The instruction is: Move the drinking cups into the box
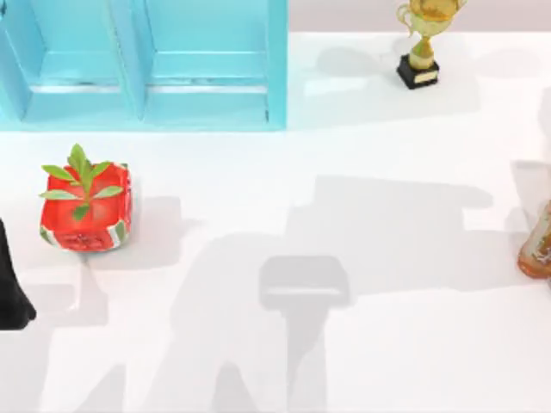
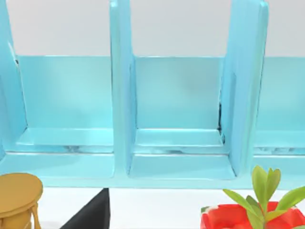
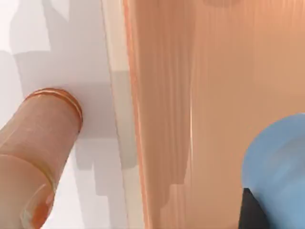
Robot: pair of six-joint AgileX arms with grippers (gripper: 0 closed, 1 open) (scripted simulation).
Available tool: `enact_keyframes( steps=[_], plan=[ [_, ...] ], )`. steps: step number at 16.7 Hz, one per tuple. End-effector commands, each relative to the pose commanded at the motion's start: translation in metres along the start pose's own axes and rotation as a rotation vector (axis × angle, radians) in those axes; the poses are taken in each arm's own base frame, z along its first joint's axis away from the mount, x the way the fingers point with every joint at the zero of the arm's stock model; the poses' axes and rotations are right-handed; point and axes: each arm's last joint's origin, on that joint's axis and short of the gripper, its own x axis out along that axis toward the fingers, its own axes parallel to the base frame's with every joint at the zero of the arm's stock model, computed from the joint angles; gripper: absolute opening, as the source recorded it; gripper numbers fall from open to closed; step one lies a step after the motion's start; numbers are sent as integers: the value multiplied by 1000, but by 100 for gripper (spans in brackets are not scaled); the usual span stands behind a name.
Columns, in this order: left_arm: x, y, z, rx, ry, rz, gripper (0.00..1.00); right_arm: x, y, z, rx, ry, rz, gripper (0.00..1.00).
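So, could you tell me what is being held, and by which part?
It cannot be told: in the right wrist view the blue cup sits close beside a dark shape.

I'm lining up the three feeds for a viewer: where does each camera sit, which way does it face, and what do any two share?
Top view: above the white table, looking down on the light-blue partitioned box, red planter with a green sprig, gold trophy and amber bottle; a black arm part at the left edge.
Left wrist view: on the left arm, facing the box's compartments; a dark gripper part below.
Right wrist view: on the right arm, close to the amber bottle and a blue tumbler.
Shared: box and planter, top and left wrist views.
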Motion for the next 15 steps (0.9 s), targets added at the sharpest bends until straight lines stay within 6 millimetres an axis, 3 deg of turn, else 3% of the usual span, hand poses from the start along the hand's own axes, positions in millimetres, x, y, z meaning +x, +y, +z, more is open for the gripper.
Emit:
enact_keyframes(
  steps=[3,5,15],
  plan=[
    [0,0,0,0,0,0,100,-9,-40,-24,-30,-24,-4,0],
    [0,0,0,0,0,0,100,-8,-49,-37,-50,-15,-7,0],
    [0,0,0,0,0,0,100,5,-47,-42,-74,-3,-18,0]
  ],
)
